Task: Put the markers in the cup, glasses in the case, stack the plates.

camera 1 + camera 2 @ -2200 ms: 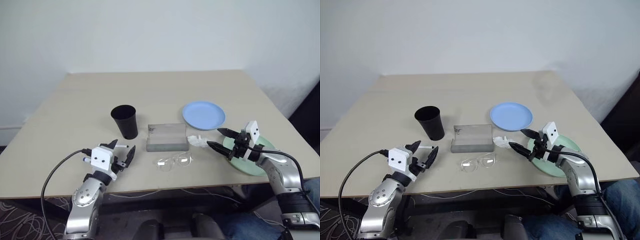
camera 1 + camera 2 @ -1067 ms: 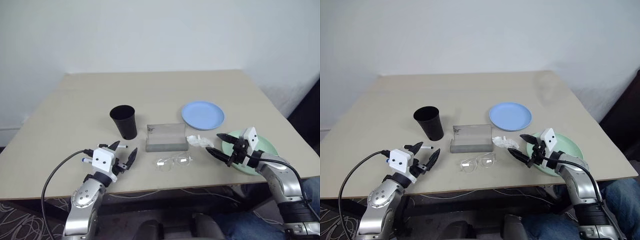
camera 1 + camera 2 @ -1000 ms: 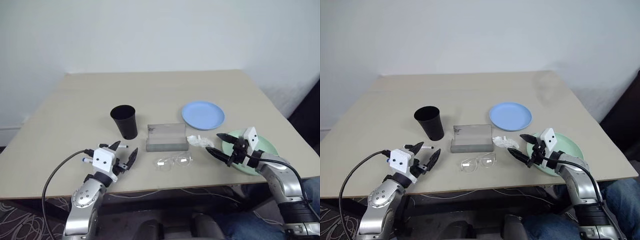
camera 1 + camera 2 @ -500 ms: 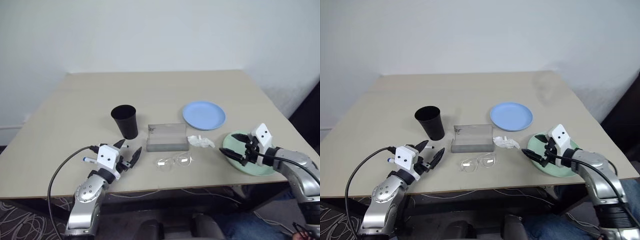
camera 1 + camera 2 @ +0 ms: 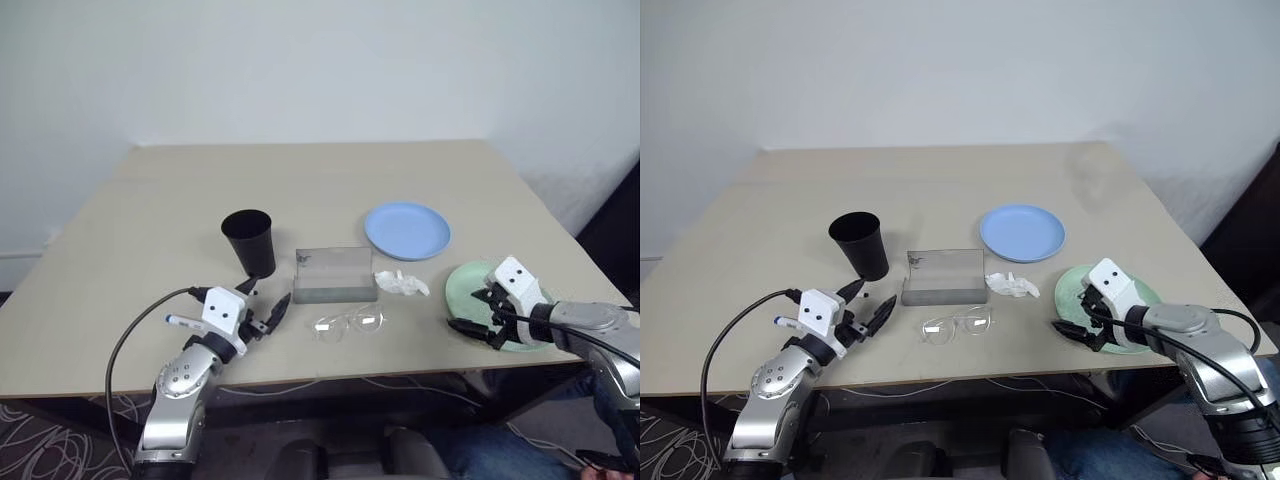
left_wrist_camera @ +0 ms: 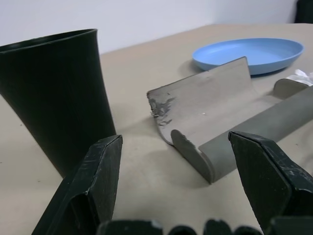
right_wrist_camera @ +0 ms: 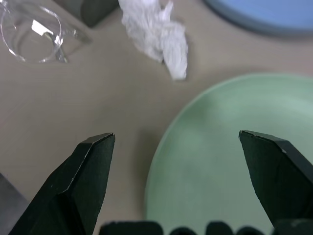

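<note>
Both grippers spread and empty over a table whose tidying has not begun.

The left gripper (image 5: 268, 303), jaws wide apart and gripping nothing, sits low at 7 o'clock on the table (image 5: 300, 180), just short of the black cup (image 5: 249, 241) and the open grey case (image 5: 334, 274). The clear glasses (image 5: 347, 322) lie on the tabletop at the case's 6 o'clock (a crumpled white tissue (image 5: 401, 283) sits at its 3 o'clock). A blue-capped marker (image 5: 180, 321) lies beside the left wrist. The right gripper (image 5: 476, 312), also wide open, tilts down over the near-left rim of the mint green plate (image 5: 500, 300) at 4 o'clock; the light blue plate (image 5: 407, 230) rests apart at its 11 o'clock.
</note>
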Motion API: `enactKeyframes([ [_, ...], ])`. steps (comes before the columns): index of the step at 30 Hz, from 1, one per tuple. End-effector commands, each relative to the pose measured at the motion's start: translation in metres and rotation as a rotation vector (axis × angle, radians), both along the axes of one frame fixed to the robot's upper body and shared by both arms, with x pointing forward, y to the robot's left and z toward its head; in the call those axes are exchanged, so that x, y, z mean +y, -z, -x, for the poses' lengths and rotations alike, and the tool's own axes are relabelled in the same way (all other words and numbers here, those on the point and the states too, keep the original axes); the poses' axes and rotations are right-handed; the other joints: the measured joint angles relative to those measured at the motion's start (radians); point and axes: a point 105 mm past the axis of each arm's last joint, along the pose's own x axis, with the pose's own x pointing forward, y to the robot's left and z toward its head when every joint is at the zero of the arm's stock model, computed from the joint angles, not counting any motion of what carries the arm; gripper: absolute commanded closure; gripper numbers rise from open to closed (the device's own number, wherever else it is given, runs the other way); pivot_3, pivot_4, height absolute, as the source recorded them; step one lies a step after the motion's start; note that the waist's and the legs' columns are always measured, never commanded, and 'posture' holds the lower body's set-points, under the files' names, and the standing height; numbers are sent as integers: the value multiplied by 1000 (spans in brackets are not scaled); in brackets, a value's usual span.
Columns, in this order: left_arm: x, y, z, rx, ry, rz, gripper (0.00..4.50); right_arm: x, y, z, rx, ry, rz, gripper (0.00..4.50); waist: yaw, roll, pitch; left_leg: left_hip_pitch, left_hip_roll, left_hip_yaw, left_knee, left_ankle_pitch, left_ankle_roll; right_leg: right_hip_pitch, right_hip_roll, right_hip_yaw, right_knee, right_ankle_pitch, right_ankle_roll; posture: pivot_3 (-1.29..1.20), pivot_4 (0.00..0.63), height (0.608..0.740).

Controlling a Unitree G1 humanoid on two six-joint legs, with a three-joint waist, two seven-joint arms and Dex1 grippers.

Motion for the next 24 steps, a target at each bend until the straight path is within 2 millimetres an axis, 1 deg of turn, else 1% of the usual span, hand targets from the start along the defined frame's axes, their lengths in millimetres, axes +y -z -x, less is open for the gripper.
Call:
enactKeyframes([
  [1,-12,-15,1,-39,76,30,861,2,-8,-4,-21,27,57,88,0,0,0,0,0,0,0,0,0,0,0,0,0,0,0,0,0,721],
  [4,-17,-17,4,-31,117,48,861,3,-4,-4,-7,42,96,88,0,0,0,0,0,0,1,0,0,0,0,0,0,0,0,0,0,721],
  [7,-41,-20,22,32,300,103,861,14,1,-4,2,50,115,88,-1,-1,0,0,1,0,1,0,0,0,0,0,0,0,0,0,0,721],
  [9,-48,-20,30,68,366,116,861,22,1,-6,-2,57,113,88,-1,-1,0,0,1,0,1,0,0,-1,0,0,0,0,0,0,0,721],
  [12,-52,-19,35,95,400,126,861,26,-1,-9,-17,74,131,88,-1,-1,0,-1,1,-1,1,0,0,-1,0,0,0,0,0,0,0,721],
  [15,-53,-18,33,96,391,116,861,29,-3,-15,-39,88,156,88,0,-1,0,-1,1,-1,1,0,0,-1,0,0,0,0,0,0,0,721],
  [20,-55,-18,32,91,388,111,861,23,-1,-21,-51,127,196,88,0,-2,0,-1,1,-1,1,0,0,-1,0,-1,0,0,0,0,0,721],
  [24,-56,-17,32,88,384,109,823,18,1,-26,-51,157,206,894,-1,-2,0,-1,1,0,1,0,0,-1,0,0,0,0,0,0,0,721],
])
